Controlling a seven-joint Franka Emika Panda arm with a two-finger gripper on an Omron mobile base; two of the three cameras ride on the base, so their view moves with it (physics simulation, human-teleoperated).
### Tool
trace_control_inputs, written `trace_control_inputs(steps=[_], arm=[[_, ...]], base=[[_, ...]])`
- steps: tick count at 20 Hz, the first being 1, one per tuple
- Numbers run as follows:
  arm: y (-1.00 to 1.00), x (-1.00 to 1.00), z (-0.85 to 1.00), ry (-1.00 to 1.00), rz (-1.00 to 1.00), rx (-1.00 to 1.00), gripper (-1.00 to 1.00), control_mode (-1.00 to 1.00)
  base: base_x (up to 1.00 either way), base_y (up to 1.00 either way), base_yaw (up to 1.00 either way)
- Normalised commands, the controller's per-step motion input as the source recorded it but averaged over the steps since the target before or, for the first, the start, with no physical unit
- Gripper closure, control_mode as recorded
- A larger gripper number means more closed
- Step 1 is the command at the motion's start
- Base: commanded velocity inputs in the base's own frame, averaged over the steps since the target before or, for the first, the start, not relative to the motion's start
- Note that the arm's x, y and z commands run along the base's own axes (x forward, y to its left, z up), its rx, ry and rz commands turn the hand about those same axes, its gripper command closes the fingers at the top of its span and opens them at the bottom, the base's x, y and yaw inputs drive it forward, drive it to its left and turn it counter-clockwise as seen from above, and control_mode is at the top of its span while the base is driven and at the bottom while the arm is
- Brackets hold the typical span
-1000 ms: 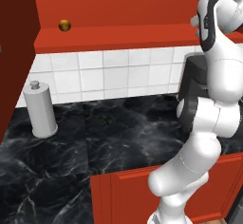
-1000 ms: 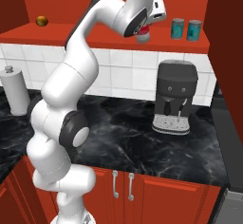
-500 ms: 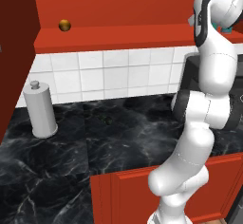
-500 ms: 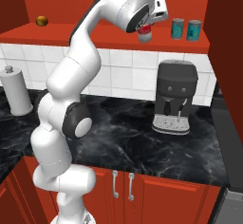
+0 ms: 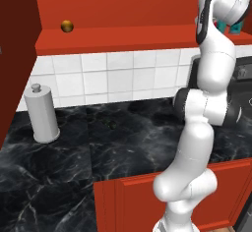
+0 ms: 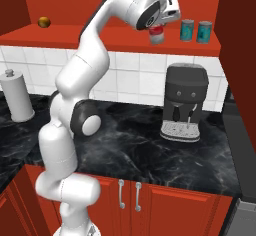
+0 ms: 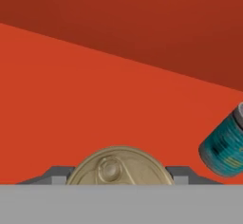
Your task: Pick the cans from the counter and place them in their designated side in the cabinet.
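**Desk:** Where do we stand on the cans?

**Operator:** Two teal cans (image 6: 195,30) already stand upright, side by side, near the right end of the cabinet (image 6: 100,35) shelf. I have the pincer (image 6: 156,33) raised at the shelf's front edge, just left of them, closed on a red can (image 6: 157,35). In the hand view its cream top (image 7: 118,167) sits between the fingertips (image 7: 56,174), with red shelf board ahead and one teal can at the right edge.

**Desk:** Set down yet?

**Operator:** Not yet, as I judge it; the can hangs at the shelf's lip, not on the board.

**Desk:** Anything left on the surface?

**Operator:** On the black surface (image 5: 123,142) I see no can: a grey cylinder (image 5: 42,115) at the left, a coffee machine (image 6: 185,102) by the back wall. A golden ball (image 5: 67,26) sits at the shelf's left end. I reckon this is the last can.
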Motion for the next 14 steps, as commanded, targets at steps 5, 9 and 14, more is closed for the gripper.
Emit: trace_control_inputs(steps=[5,9,14], arm=[[-0.11,0.18,0.01,0.07,0.0,0.0,-1.0,-1.0],[-0.11,0.09,0.09,0.03,0.0,0.0,-1.0,-1.0],[-0.11,0.04,0.19,0.0,0.0,0.0,-1.0,-1.0]], base=[[0.0,0.0,0.0],[0.0,0.0,0.0],[0.0,0.0,0.0]])
